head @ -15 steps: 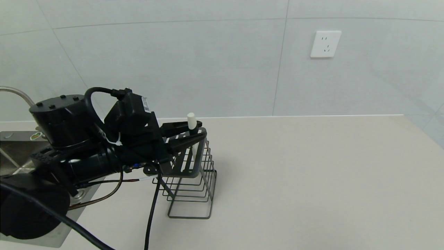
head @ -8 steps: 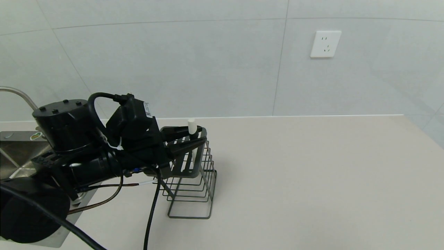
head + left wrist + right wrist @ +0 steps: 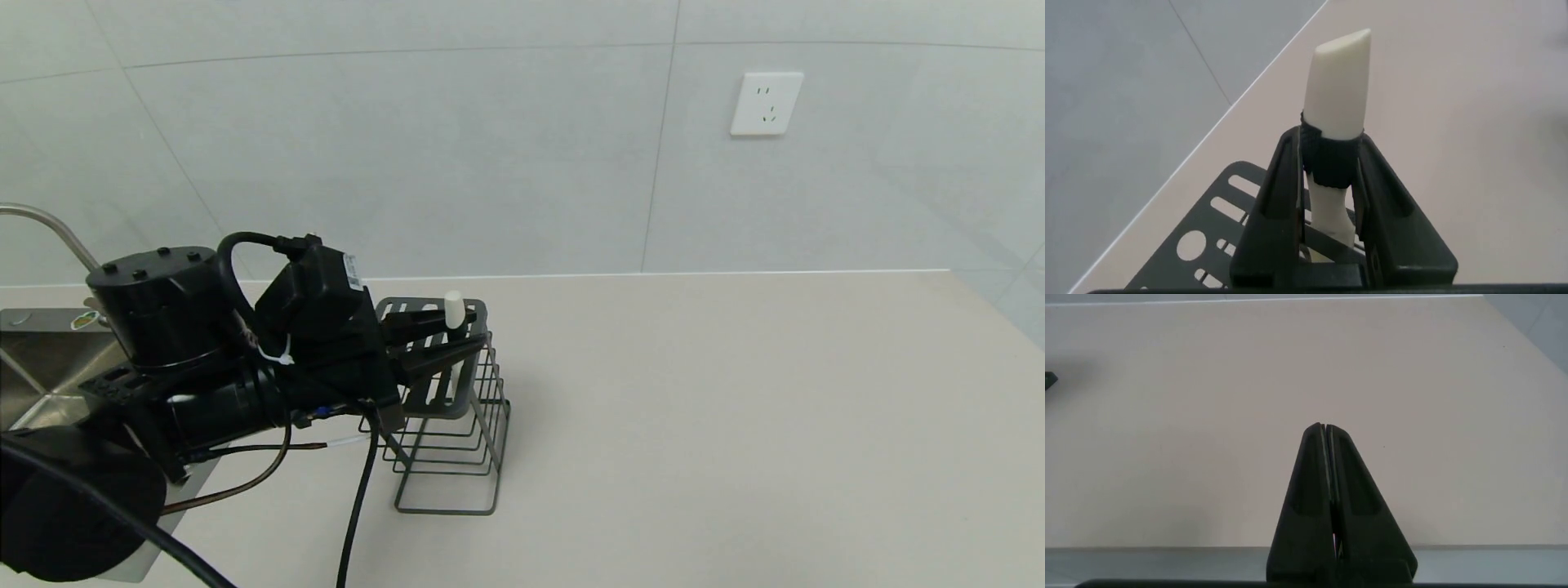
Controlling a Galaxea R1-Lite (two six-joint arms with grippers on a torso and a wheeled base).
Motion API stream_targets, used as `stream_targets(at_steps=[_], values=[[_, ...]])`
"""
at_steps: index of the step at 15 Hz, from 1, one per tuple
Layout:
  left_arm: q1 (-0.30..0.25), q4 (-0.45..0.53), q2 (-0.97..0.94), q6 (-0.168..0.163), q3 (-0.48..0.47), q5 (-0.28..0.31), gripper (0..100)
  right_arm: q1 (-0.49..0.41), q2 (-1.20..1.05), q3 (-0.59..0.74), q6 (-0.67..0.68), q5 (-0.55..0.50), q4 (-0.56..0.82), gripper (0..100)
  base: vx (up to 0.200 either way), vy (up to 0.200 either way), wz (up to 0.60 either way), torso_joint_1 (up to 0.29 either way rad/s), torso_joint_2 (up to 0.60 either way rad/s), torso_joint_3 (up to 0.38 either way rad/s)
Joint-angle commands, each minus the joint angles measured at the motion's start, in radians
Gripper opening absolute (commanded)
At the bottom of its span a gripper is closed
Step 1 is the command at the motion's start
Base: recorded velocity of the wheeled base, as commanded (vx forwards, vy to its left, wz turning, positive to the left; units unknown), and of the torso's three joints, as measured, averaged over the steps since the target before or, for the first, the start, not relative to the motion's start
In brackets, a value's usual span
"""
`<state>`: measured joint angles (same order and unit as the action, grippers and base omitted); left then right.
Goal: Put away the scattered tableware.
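Note:
My left gripper (image 3: pixel 457 331) (image 3: pixel 1328 155) is shut on the cream-white handle of a utensil (image 3: pixel 453 309) (image 3: pixel 1337 77), held upright above the dark wire cutlery rack (image 3: pixel 447 445). The handle's lower part passes down through the rack's slotted top plate (image 3: pixel 1212 237); what lies below is hidden. My right gripper (image 3: pixel 1329 437) is shut with nothing in it, over bare beige countertop (image 3: pixel 1208 416).
A steel sink (image 3: pixel 33 359) with a curved tap (image 3: pixel 41 219) lies at the left, partly behind my left arm. The beige counter (image 3: pixel 735 408) stretches wide to the right of the rack. A tiled wall with a socket (image 3: pixel 766 103) stands behind.
My left gripper has come down with the utensil, sinking the white handle lower into the rack. The rack has stayed in place.

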<state>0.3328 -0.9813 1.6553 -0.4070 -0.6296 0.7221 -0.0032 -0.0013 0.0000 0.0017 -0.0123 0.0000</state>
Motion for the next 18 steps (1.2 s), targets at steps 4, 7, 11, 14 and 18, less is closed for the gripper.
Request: stream_targets(at_steps=[4, 7, 11, 14, 18], values=[[-0.001, -0.002, -0.02, 0.004, 0.013, -0.001, 100, 0.0, 0.001, 0.0, 0.0, 0.0, 0.0, 0, 0.0, 0.0, 0.0, 0.0, 0.0, 0.0], [-0.001, -0.004, -0.115, 0.004, 0.045, -0.001, 100, 0.0, 0.001, 0.0, 0.0, 0.0, -0.002, 0, 0.0, 0.0, 0.0, 0.0, 0.0, 0.0], [-0.004, 0.003, -0.454, 0.005, 0.249, -0.004, 100, 0.0, 0.001, 0.0, 0.001, 0.0, -0.002, 0, 0.0, 0.0, 0.0, 0.0, 0.0, 0.0], [-0.014, 0.064, -0.807, 0.048, 0.323, -0.079, 100, 0.0, 0.001, 0.0, 0.0, 0.0, -0.002, 0, 0.0, 0.0, 0.0, 0.0, 0.0, 0.0], [-0.112, 0.466, -1.31, 0.189, 0.401, -0.159, 100, 0.0, 0.001, 0.0, 0.0, 0.012, -0.002, 0, 0.0, 0.0, 0.0, 0.0, 0.0, 0.0]])
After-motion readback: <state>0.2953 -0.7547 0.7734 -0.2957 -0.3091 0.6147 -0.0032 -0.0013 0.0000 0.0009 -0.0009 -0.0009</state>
